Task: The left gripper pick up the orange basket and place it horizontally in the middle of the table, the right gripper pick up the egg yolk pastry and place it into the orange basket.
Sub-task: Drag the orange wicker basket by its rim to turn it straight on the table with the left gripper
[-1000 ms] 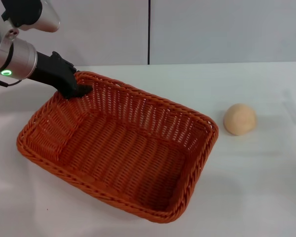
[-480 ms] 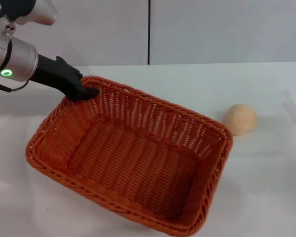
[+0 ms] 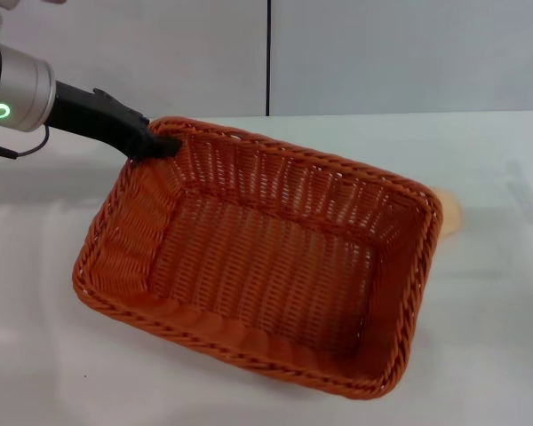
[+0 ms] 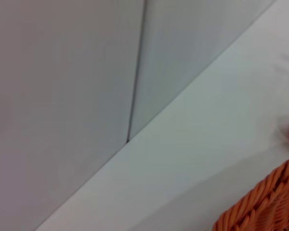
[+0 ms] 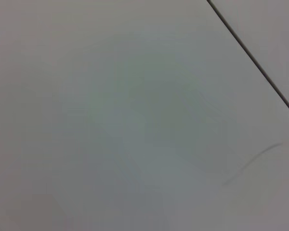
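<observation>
On the white table [image 3: 480, 337] sits the bright orange woven basket [image 3: 266, 266], tilted, its braided far-left corner pinched by the left gripper [image 3: 155, 142]. The pale pastry [image 3: 449, 213] peeks out just behind its right rim.

The left pincer [image 3: 160, 142] is clamped on the far left corner of the orange basket [image 3: 266, 262], which sits askew on the white desk [image 3: 480, 337]. At the basket's far right corner, only a thin sliver of the egg yolk pastry [image 3: 450, 216] shows, the rest hidden behind the braided rim.
</observation>
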`<action>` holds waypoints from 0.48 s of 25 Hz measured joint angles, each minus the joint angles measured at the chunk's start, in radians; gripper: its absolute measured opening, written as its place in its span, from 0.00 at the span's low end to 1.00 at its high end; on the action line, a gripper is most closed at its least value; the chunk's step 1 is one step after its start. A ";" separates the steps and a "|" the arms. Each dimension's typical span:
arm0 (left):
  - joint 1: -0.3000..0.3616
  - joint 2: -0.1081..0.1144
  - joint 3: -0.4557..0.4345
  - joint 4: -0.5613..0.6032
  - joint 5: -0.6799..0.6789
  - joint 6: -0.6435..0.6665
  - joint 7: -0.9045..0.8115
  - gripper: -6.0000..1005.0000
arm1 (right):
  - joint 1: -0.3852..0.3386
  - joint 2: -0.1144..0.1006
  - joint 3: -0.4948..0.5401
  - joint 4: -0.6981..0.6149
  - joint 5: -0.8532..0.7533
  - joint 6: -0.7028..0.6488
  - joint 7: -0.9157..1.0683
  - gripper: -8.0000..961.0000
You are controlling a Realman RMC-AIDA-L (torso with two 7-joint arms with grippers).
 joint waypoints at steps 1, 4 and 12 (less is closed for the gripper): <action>0.002 0.000 0.000 0.004 0.001 0.000 -0.012 0.25 | 0.001 0.000 0.000 0.000 0.000 0.002 0.000 0.69; 0.008 0.000 0.000 0.022 0.003 0.002 -0.058 0.24 | 0.007 0.000 0.000 0.000 0.000 0.009 0.000 0.69; 0.035 0.000 0.000 0.096 0.002 0.035 -0.203 0.23 | 0.018 -0.001 0.000 -0.003 0.000 0.028 0.000 0.69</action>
